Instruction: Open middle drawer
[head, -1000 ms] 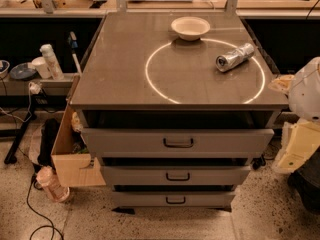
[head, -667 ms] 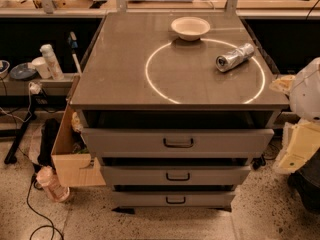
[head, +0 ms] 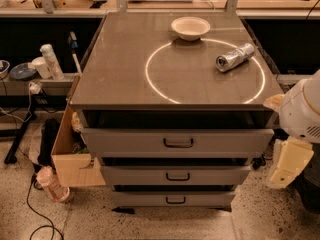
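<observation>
A grey metal cabinet (head: pixel 175 84) has three drawers in a stack. The middle drawer (head: pixel 135 176) has a flat plain front and a small dark loop handle (head: pixel 178 176) at its centre. Its front lies in line with the stack, with a dark gap above it. Above it is the taller top drawer (head: pixel 125 142) with a wider handle. Below it is the narrow bottom drawer (head: pixel 140 199). My arm shows as white and cream parts at the right edge. My gripper (head: pixel 289 163) hangs there, to the right of the drawers and apart from them.
On the cabinet top lie a white bowl (head: pixel 190 27) and a crushed silver can (head: pixel 235 57), with a bright ring of light near them. A cardboard box (head: pixel 67 149) and a bottle (head: pixel 50 184) stand left of the cabinet. Cables lie on the floor at the left.
</observation>
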You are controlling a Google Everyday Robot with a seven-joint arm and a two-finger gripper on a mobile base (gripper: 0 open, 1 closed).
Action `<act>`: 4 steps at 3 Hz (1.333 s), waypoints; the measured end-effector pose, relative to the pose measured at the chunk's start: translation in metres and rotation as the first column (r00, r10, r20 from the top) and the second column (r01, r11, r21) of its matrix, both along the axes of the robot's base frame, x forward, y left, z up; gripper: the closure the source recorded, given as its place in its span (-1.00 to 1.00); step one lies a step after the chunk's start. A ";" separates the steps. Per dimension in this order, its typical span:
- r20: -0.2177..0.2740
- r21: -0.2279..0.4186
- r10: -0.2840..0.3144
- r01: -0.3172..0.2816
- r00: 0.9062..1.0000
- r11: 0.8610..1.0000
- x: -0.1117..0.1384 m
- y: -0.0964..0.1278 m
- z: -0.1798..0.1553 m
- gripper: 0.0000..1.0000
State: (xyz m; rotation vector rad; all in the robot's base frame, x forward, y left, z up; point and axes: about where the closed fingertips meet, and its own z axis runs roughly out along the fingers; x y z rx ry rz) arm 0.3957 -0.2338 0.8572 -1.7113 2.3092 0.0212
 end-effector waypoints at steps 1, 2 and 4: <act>-0.040 0.016 0.013 -0.013 0.999 1.000 -0.005 0.006 -0.019 -1.00; -0.080 0.051 0.039 -0.035 0.996 0.998 -0.011 0.012 -0.038 -1.00; -0.135 0.086 0.062 -0.050 0.989 0.995 -0.019 0.020 -0.068 -1.00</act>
